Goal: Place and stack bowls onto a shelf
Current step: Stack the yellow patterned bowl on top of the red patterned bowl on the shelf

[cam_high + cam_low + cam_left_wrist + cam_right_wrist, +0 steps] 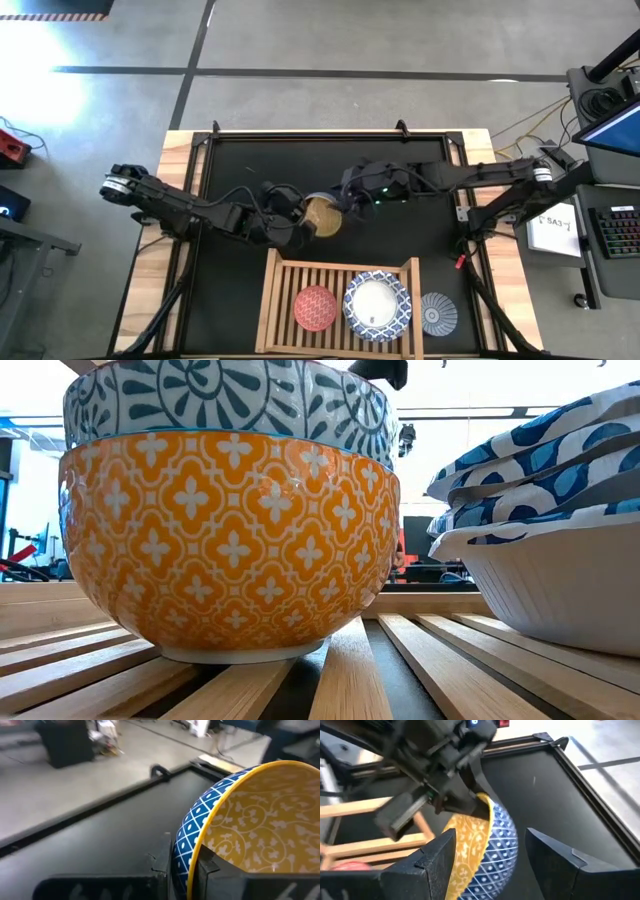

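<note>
A small bowl (pixel 322 215), blue with white diamonds outside and yellow inside, hangs tipped on its side over the black mat's middle. My left gripper (pixel 300 222) is shut on it and comes from the table's left. My right gripper (pixel 348 200) is open and comes from the right; its fingers stand either side of the bowl (pixel 495 850), and I cannot tell whether they touch. On the wooden shelf (pixel 290 272) at the near edge sit a red-inside bowl (pixel 315 307), stacked in an orange bowl (pixel 230 540), and a stack of white blue-rimmed bowls (pixel 377 303). A grey-blue bowl (pixel 438 313) rests on the mat, right of the shelf. My left gripper pinches the bowl's rim (pixel 192 847), one finger (pixel 161 862) on the blue outside and the other (pixel 210 867) on the yellow inside. The fingers come slanting down from the table's left (pixel 470 795). The bowl hangs below them, tilted onto its side; its lowest part is hidden.
The black mat (pixel 240 170) covers most of the table inside a raised frame, with bare room on its far half. In the low view the white stack (pixel 560 510) sits on the slats to the right of the orange bowl.
</note>
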Robot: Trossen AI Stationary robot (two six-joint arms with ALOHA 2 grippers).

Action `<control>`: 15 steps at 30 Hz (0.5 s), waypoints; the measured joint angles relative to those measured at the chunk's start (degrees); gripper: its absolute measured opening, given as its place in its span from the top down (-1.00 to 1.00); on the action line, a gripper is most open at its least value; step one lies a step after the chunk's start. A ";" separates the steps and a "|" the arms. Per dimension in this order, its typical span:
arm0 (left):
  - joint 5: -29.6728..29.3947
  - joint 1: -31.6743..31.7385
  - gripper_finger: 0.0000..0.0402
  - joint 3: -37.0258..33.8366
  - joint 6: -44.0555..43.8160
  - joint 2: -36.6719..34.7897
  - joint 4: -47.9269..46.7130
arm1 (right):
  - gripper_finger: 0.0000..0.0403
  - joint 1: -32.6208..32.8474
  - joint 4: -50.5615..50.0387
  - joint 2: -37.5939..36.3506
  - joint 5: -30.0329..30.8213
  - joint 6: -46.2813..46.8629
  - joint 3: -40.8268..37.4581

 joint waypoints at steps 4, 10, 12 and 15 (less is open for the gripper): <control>7.47 0.28 0.94 -0.02 -0.83 0.00 -0.22 | -0.12 -0.01 -3.78 -3.28 -2.77 0.74 0.00; 23.32 0.13 0.94 -0.02 -3.15 0.00 -0.19 | -0.12 0.01 -13.11 -6.92 -3.00 5.71 0.00; 29.26 -0.13 0.94 -0.02 -4.66 0.00 -0.14 | -0.12 0.10 -16.08 -7.24 -3.55 8.40 0.00; 35.40 -1.12 0.94 -0.02 -8.12 0.34 0.17 | -0.12 0.59 -21.27 -6.92 -3.92 11.49 -0.02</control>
